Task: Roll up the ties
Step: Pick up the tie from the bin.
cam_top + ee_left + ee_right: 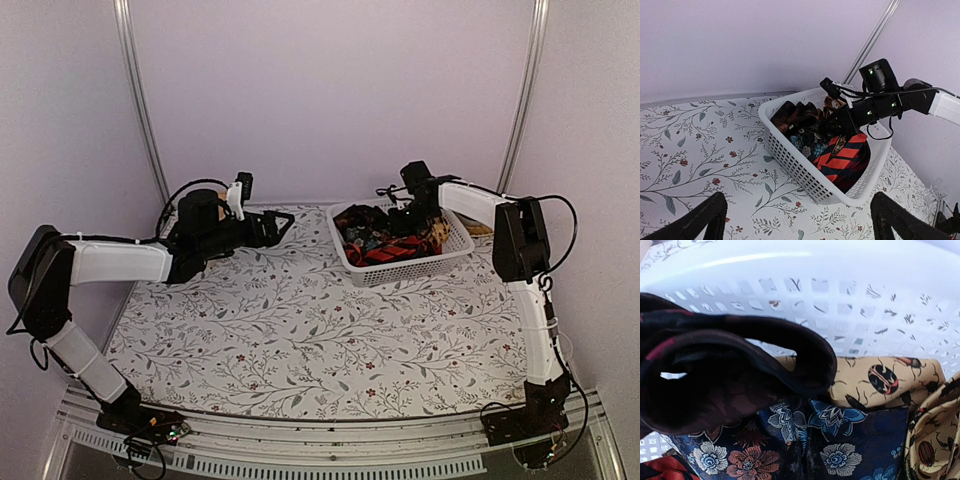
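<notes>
White mesh basket (400, 272) holds the heaped ties (842, 160); right gripper (834, 122) dips among them, seemingly to lift one, its jaws closed, while left gripper (280, 228) hovers nearby, spread wide.

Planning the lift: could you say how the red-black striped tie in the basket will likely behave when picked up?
The red-black striped tie lies crumpled in folds, so it will probably hang limp. Thin fabric, likely light. Packed against other ties in the basket, it may drag them.
</notes>
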`<action>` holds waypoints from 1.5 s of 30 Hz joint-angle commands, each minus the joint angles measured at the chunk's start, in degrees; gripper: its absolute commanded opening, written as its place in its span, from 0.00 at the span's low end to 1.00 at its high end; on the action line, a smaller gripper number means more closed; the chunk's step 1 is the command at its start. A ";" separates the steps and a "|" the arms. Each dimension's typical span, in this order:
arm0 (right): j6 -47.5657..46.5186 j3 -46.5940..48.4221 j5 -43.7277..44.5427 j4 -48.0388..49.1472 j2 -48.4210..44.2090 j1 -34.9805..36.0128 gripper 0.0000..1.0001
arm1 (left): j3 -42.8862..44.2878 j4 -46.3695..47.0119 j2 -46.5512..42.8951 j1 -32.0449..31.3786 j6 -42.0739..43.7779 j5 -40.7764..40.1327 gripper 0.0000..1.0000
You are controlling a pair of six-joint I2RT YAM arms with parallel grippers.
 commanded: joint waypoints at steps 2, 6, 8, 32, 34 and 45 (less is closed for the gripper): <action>1.77 -2.88 -5.98 8.85 -18.69 -0.38 0.00 | -0.50 0.32 -1.76 0.53 1.09 0.39 1.00; 2.86 -4.24 -9.88 13.59 -25.85 -0.36 0.00 | -1.13 0.76 -2.87 0.53 1.22 0.33 1.00; 3.68 -4.38 -11.40 15.37 -28.30 -0.28 0.00 | -1.67 0.86 -3.65 0.47 1.33 0.27 1.00; 4.78 -5.38 -10.43 22.50 -47.61 -0.31 0.00 | -5.34 -3.37 -12.28 0.27 3.71 -3.34 1.00; 5.10 -5.75 -11.31 22.98 -49.27 -0.35 0.00 | -5.30 -4.62 -12.96 0.26 4.09 -4.17 1.00; 6.24 -19.85 -6.91 24.89 -58.97 -0.33 0.00 | -7.68 -9.58 -16.17 0.18 4.28 -7.25 1.00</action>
